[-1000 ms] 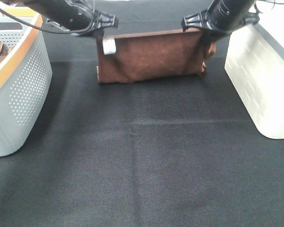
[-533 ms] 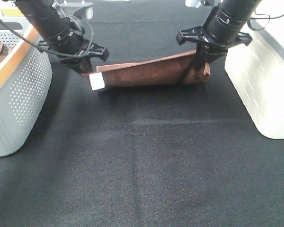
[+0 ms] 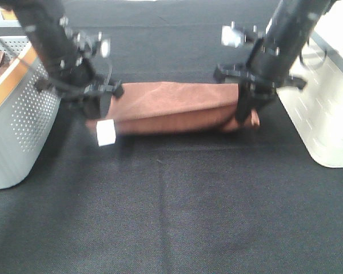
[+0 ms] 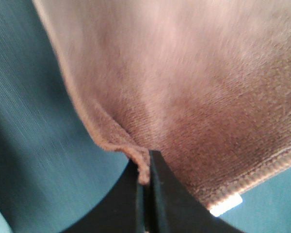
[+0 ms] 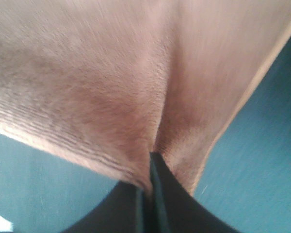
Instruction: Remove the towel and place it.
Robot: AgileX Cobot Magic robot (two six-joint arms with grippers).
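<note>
Lower now than a second ago, the towel [image 3: 177, 108] stretches across the far half of the tabletop [image 3: 171, 217], its white tag [image 3: 106, 132] dangling nearest me. The left gripper [image 3: 97, 107] is clamped tight on its left corner, the right gripper [image 3: 244, 111] on its right corner. A grey basket [image 3: 28, 114] stands at the left edge, a white bin [image 3: 320, 108] at the right.

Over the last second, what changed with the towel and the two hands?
The left hand and right hand came down and toward the camera, carrying the towel along: it hung as a tall sheet and now shows as a low, folded band, its white tag lower too. Both hands stay shut on its two ends; nothing was let go. The grey basket and white bin have not moved.
</note>
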